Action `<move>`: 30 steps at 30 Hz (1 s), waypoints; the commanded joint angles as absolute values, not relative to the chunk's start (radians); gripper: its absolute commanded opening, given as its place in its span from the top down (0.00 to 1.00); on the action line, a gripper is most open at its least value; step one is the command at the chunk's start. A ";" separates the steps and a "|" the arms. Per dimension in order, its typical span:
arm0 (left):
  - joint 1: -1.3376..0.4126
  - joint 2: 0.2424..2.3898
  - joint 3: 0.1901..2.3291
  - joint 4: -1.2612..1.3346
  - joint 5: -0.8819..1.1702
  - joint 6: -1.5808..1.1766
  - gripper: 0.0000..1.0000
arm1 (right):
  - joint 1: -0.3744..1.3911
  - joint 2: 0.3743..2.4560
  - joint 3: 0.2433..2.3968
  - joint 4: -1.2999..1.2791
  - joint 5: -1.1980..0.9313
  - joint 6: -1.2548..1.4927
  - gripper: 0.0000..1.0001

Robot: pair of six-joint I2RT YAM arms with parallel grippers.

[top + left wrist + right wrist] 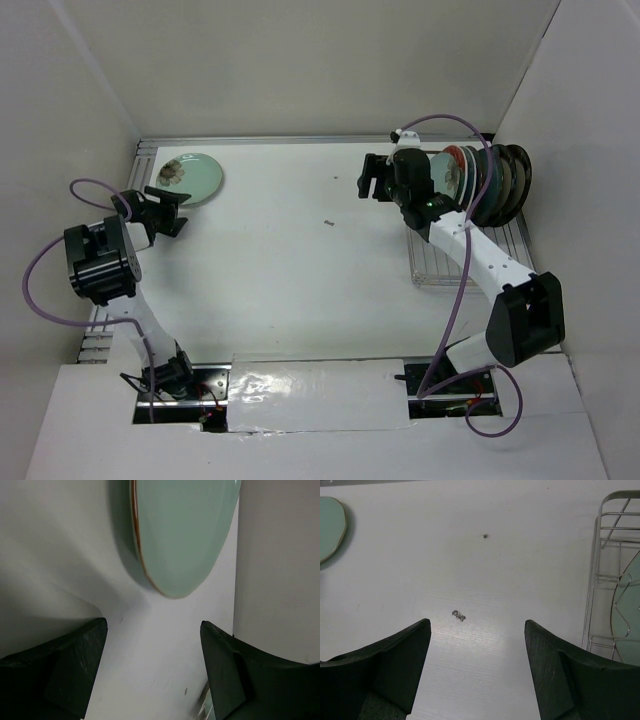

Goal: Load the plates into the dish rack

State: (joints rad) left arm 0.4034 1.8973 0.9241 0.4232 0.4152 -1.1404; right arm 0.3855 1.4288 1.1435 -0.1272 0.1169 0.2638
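Note:
A pale mint plate with a dark flower [190, 177] lies flat on the table at the back left. My left gripper [180, 213] hovers just in front of it, open and empty; in the left wrist view the plate [180, 535] sits ahead of the gripper [152, 630], beyond its fingertips and apart from them. The dish rack [437, 268] stands at the right with several plates [487, 180] upright in its far end: mint, red and dark teal. My right gripper [362, 178] hangs open and empty left of the rack, over bare table [477, 625]. The rack's wire edge [600, 580] shows to its right.
White walls close in the table on the left, back and right; one wall [275, 565] stands close beside my left gripper. A small dark speck [328, 222] marks the table's middle. A mint plate [630, 615] shows through the rack wires.

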 commanded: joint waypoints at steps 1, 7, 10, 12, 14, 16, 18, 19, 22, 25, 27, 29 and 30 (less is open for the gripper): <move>0.399 1.999 1.008 0.488 0.371 -1.190 0.14 | 0.374 1.411 1.143 -0.058 0.097 0.281 0.18; 0.368 2.154 1.167 0.382 0.316 -1.204 0.21 | 0.374 1.431 1.152 -0.067 0.087 0.290 0.18; 0.359 2.187 1.203 0.362 0.307 -1.204 0.43 | 0.365 1.431 1.143 -0.067 0.087 0.290 0.18; 0.359 2.201 1.212 0.353 0.307 -1.215 0.58 | 0.365 1.440 1.143 -0.067 0.097 0.290 0.18; 0.359 2.201 1.212 0.339 0.307 -1.215 0.74 | 0.365 1.440 1.143 -0.067 0.097 0.290 0.18; 0.359 2.201 1.212 0.328 0.319 -1.192 0.84 | 0.365 1.450 1.143 -0.067 0.097 0.290 0.18; 0.359 2.169 1.212 0.314 0.331 -1.175 1.00 | 0.365 1.450 1.143 -0.067 0.088 0.290 0.18; 0.359 2.157 1.200 0.304 0.331 -1.160 1.00 | 0.365 1.450 1.143 -0.067 0.087 0.290 0.18; 0.359 2.093 1.177 0.293 0.380 -1.123 1.00 | 0.376 1.450 1.143 -0.067 0.063 0.301 0.18; 0.359 2.011 1.137 0.269 0.443 -1.083 1.00 | 0.399 1.459 1.152 -0.067 0.031 0.311 0.18; 0.348 1.965 1.112 0.253 0.497 -1.034 1.00 | 0.411 1.468 1.152 -0.067 -0.006 0.322 0.17; 0.336 1.895 1.103 0.244 0.538 -0.984 1.00 | 0.420 1.468 1.152 -0.058 -0.041 0.331 0.16; 0.336 1.870 1.083 0.233 0.558 -0.968 1.00 | 0.420 1.477 1.152 -0.046 -0.090 0.345 0.16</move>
